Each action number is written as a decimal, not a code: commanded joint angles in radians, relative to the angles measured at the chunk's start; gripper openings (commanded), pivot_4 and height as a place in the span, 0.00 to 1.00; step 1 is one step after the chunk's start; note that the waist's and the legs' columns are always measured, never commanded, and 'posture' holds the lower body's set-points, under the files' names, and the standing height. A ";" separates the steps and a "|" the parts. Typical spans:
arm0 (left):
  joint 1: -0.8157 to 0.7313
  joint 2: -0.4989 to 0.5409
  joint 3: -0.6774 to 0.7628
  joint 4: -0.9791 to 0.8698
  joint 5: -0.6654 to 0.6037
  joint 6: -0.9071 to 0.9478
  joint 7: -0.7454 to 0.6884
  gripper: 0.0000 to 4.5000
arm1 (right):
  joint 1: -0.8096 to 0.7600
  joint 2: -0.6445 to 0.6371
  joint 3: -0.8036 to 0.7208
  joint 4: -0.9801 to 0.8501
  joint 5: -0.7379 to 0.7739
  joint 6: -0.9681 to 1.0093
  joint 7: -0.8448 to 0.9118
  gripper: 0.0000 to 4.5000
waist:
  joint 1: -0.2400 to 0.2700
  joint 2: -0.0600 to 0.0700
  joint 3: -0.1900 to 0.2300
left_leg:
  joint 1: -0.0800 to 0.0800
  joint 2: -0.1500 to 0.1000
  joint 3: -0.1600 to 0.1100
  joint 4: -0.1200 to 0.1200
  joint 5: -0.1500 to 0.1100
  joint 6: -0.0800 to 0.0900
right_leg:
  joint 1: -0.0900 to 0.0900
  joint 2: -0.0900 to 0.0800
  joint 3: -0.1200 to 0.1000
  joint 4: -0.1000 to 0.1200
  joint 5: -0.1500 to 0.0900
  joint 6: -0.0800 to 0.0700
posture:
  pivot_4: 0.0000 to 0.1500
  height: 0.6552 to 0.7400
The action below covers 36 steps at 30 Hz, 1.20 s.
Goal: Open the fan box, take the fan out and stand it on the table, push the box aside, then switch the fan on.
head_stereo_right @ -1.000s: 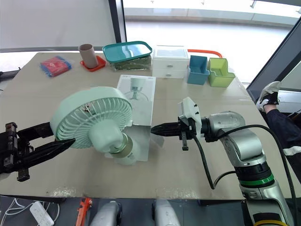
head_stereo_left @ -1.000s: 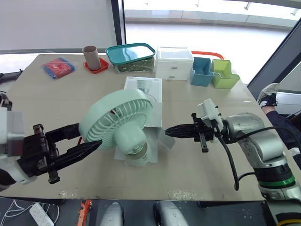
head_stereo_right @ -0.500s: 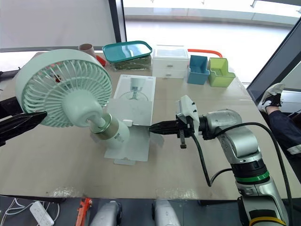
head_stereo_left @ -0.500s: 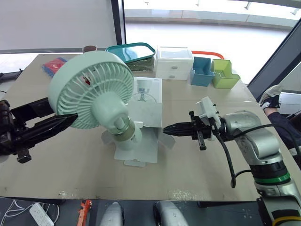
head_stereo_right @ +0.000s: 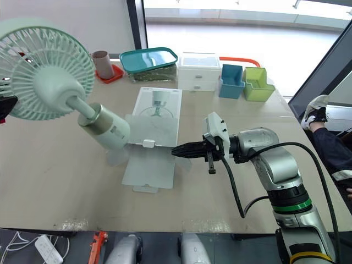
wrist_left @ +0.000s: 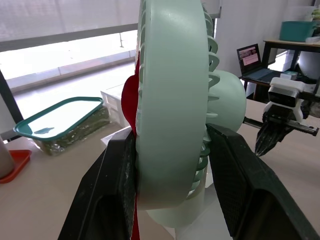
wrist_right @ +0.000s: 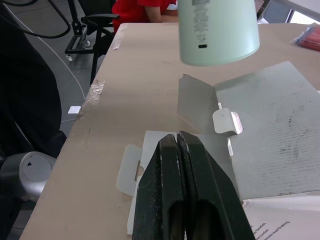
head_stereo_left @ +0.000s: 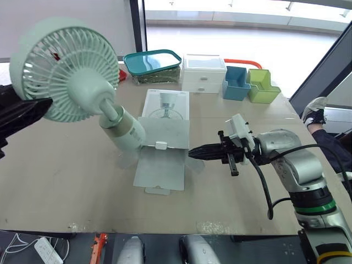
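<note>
The beige table (head_stereo_left: 60, 181) spans the scene, its near edge taped and scuffed; beyond its far edge a bright window wall and pale floor close the room, and a person's shoe (head_stereo_left: 314, 110) shows off the right end. The fan (head_stereo_left: 66, 77), mint green, is clear of the table, raised over its far-left part. Its long axis runs on a slant, with the round grille head high and to the left and the cylindrical base low and to the right, the base end hanging above the left flap of the fan box (head_stereo_left: 164, 144). The motor housing and rear grille face the near right. My left gripper (wrist_left: 172, 140) clamps the head edge-on, one finger on each face of the grille. The fan box lies flat and open at mid-table, its lid flap spread toward the near edge. My right gripper (head_stereo_right: 179, 150) has its fingers pressed together on nothing, pointing left at the box's right flap; I cannot tell if they touch. Along the far edge stand a teal-lidded container (head_stereo_left: 153, 65), a white drawer unit (head_stereo_left: 203, 72), a green bin (head_stereo_left: 262, 86), a blue bin (head_stereo_left: 236, 82) and a brown cup (head_stereo_right: 101, 61).
</note>
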 commanded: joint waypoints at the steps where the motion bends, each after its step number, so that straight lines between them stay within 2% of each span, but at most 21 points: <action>1: -0.015 -0.015 0.062 0.019 0.048 -0.018 0.014 0.37 | -0.028 0.017 -0.013 -0.013 0.013 -0.014 -0.005 0.00 | 0.000 0.000 0.000 | 0.000 0.000 0.000 0.000 0.000 0.000 | 0.000 0.000 0.000 0.000 0.000 0.000 | 1.00 1.00; 9: 0.044 -0.097 0.054 0.063 0.198 -0.017 0.030 0.37 | -0.067 0.056 -0.037 -0.043 0.079 0.026 -0.020 0.00 | 0.000 0.000 0.000 | 0.000 0.000 0.000 0.000 0.000 0.000 | 0.000 0.000 0.000 0.000 0.000 -0.001 | 1.00 1.00; 19: 0.044 -0.163 0.034 0.130 0.318 -0.054 0.006 0.37 | -0.083 0.079 -0.038 -0.075 0.135 0.059 -0.049 0.00 | 0.000 -0.001 0.000 | -0.002 0.000 -0.002 -0.001 0.000 0.000 | -0.001 -0.001 -0.002 0.000 0.001 -0.001 | 1.00 1.00; 36: -0.074 -0.247 -0.239 0.121 0.586 -0.157 0.156 0.37 | -0.066 0.109 -0.020 -0.089 0.130 0.059 -0.094 0.00 | 0.000 -0.004 -0.001 | -0.002 0.000 -0.004 -0.001 0.000 -0.001 | -0.001 -0.002 -0.005 0.000 0.002 -0.002 | 1.00 1.00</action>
